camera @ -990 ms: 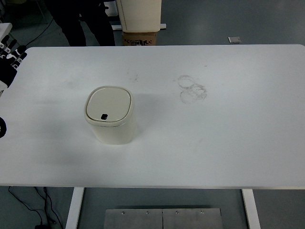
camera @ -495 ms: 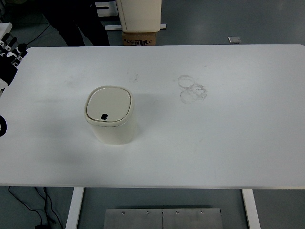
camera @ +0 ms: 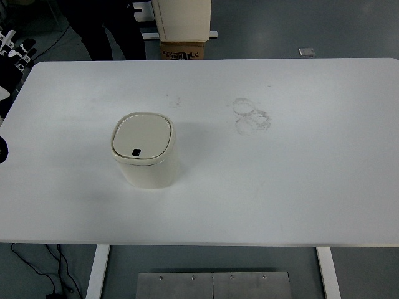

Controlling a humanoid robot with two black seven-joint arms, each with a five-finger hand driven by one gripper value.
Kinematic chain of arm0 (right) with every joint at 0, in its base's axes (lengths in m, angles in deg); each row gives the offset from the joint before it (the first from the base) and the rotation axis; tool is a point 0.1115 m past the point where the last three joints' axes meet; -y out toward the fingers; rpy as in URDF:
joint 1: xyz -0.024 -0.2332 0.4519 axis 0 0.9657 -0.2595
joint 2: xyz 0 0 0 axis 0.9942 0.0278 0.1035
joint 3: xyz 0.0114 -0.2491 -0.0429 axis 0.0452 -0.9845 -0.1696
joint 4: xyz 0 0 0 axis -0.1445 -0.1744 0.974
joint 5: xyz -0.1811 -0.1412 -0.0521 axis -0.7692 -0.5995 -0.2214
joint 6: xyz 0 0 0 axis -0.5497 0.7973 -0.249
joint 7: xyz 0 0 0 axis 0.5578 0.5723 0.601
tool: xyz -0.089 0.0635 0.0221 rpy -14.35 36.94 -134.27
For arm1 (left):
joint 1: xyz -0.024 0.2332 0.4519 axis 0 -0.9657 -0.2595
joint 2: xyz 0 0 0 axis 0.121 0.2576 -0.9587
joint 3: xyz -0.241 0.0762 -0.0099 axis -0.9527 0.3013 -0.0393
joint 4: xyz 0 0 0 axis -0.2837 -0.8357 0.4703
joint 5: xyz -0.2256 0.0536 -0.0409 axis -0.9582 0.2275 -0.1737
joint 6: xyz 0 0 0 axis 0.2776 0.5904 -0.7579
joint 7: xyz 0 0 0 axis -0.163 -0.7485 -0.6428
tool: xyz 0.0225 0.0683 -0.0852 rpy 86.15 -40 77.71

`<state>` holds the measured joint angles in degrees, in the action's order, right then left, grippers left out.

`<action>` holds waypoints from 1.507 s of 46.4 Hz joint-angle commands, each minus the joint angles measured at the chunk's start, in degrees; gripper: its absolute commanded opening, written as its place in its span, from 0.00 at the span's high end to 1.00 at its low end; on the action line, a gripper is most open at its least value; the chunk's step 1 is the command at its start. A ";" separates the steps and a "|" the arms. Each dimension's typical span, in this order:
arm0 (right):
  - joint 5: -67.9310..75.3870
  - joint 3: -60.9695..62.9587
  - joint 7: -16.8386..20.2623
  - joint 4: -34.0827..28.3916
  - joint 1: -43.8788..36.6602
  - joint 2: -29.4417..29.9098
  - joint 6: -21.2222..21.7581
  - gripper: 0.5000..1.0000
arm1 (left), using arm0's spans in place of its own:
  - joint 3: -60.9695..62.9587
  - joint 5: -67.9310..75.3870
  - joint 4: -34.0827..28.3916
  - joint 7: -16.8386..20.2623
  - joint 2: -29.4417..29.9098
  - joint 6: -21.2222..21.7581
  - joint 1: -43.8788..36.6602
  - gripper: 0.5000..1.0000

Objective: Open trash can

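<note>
One object: a small cream trash can (camera: 144,151) is standing upright on a white table (camera: 280,180), left of the middle and well apart from every edge.
Trash can lid: the rounded square lid (camera: 142,136) is lying flat and closed on top, and a small dark button (camera: 135,151) is showing at its near edge.
Table surface: faint ring-shaped stains (camera: 251,116) are marking the tabletop right of the middle, toward the far side, well apart from the trash can.
Left hand: the left hand (camera: 14,59) is showing only in part at the far left corner of the view, just off the table's far left corner, dark with white parts; whether its fingers are spread or curled cannot be told, and it is touching nothing visible.
Right hand: no part of it is showing.
Far side: a person's dark trouser legs (camera: 103,28) are standing beyond the table's far edge on the left, and a cream-coloured bin (camera: 182,18) is sitting on a brown cardboard box (camera: 183,50) just right of them.
Near side: white table legs (camera: 96,271) are reaching down to a grey floor, with a metal plate (camera: 213,284) lying between them.
</note>
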<state>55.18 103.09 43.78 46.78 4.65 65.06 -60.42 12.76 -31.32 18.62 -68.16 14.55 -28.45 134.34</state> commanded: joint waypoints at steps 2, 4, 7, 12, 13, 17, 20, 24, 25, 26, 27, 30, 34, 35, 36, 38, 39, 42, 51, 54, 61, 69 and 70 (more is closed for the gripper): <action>0.00 0.00 0.00 0.00 0.00 0.00 0.05 0.02 | 0.09 3.29 0.17 -0.01 -0.18 -0.01 1.26 0.00; 0.00 0.00 0.00 0.00 0.00 0.00 0.05 0.02 | 0.18 4.60 0.52 -0.01 -0.27 -0.01 1.79 0.00; 0.00 0.00 0.00 0.00 0.00 0.00 0.05 0.02 | 0.44 6.54 1.31 -0.09 -0.36 0.08 2.58 0.00; 0.00 0.00 0.00 0.00 0.00 0.00 0.05 0.02 | 1.75 10.31 5.44 -0.18 -0.18 0.25 4.60 0.00; 0.00 0.00 0.00 0.00 0.00 0.00 0.05 0.02 | 2.28 11.11 6.23 -0.18 -0.10 0.43 5.04 0.00; 0.00 0.00 0.00 0.00 0.00 0.00 0.05 0.02 | 5.44 13.83 9.31 -0.27 0.17 1.05 7.06 0.00; 0.00 0.00 0.00 0.00 0.00 0.00 0.05 0.02 | 8.51 14.89 10.81 -0.27 0.52 1.13 8.73 0.00; 0.00 0.08 0.00 0.00 0.00 0.00 0.05 0.02 | 14.90 14.98 13.34 -0.27 1.05 1.13 11.97 0.00; 0.00 0.00 0.00 0.00 0.00 0.00 0.05 0.02 | 16.59 14.98 13.79 -0.27 1.05 1.13 12.77 0.00; 0.00 0.00 0.00 0.00 0.00 0.00 -0.04 0.02 | 18.26 14.98 14.15 -0.27 1.05 1.05 13.65 0.00; 0.00 0.00 0.00 0.00 0.00 0.00 0.05 0.02 | 20.02 14.98 14.50 -0.27 1.05 1.05 14.44 0.00; 0.00 0.00 0.00 0.00 0.00 0.00 0.05 0.02 | 24.94 14.98 15.73 -0.27 1.05 0.87 17.16 0.00; 0.00 0.00 0.00 0.00 0.00 0.00 0.05 0.02 | 31.27 14.98 18.45 -0.27 1.22 0.70 20.59 0.00; 0.00 0.00 0.00 0.00 0.00 0.00 0.05 0.02 | 32.85 14.98 19.33 -0.27 1.31 0.70 21.56 0.00; 0.00 0.00 0.00 0.00 0.00 0.00 0.05 0.02 | 34.35 14.98 20.03 -0.27 1.40 0.61 22.44 0.00; 0.00 0.00 0.00 0.00 -0.08 0.00 0.05 0.02 | 37.51 14.98 21.79 -0.27 1.75 0.61 24.28 0.00; 0.00 0.00 0.00 0.00 0.00 0.00 0.05 0.02 | 39.09 14.98 22.67 -0.27 1.84 0.61 25.25 0.00; 0.00 0.00 0.00 0.00 0.00 0.00 0.05 0.02 | 43.93 14.98 24.86 -0.27 1.93 0.52 28.24 0.00; 0.00 0.00 0.00 0.00 0.00 0.00 -0.04 0.02 | 52.64 14.89 29.96 -0.36 1.93 -1.32 34.39 0.00; 0.00 0.00 0.00 0.00 0.00 0.00 -0.04 0.02 | 55.45 14.89 31.55 -0.88 2.19 -3.34 36.59 0.00; 0.00 0.00 0.00 0.00 0.00 0.00 0.05 0.02 | 62.04 14.89 35.06 -4.49 2.45 -8.44 42.30 0.00; 0.00 0.00 0.00 0.00 -0.08 0.00 0.05 0.02 | 68.20 14.98 39.89 -5.19 2.28 -12.16 49.51 0.00; 0.00 0.00 0.00 0.00 0.00 0.00 0.05 0.02 | 68.81 14.98 40.42 -5.19 2.19 -12.16 50.47 0.00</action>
<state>55.18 103.08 43.79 46.79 4.66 65.06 -60.38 79.66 -16.41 57.33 -73.36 16.85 -40.30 182.17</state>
